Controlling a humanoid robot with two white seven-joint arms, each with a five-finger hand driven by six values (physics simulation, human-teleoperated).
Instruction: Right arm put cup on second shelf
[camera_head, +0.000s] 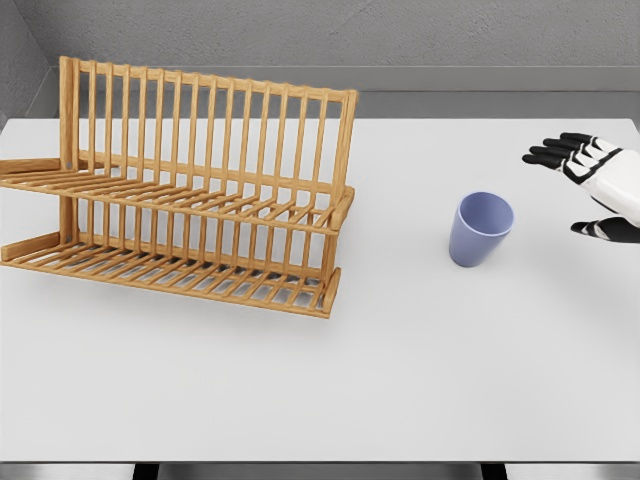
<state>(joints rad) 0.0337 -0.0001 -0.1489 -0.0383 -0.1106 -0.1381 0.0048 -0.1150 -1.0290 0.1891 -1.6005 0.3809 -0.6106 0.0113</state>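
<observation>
The cup is a handleless tumbler in pale blue-violet, tapering from a wide open rim to a narrower base. It stands upright on the white worktop, right of centre; the rim faces up and the interior is visible. The right hand enters from the right edge, above the worktop and to the right of the cup, clear of it with a visible gap. The hand is white with black fingertips; the fingers are extended and spread toward the cup, the thumb lies below them, and nothing is grasped. The wooden dish rack occupies the left half of the worktop: a slatted lower shelf, a slatted second shelf above it, and an upright slatted back. Its right end post stands well apart from the cup, with bare worktop between them. Bare worktop also extends in front of the cup to the near edge. The second shelf holds nothing.
</observation>
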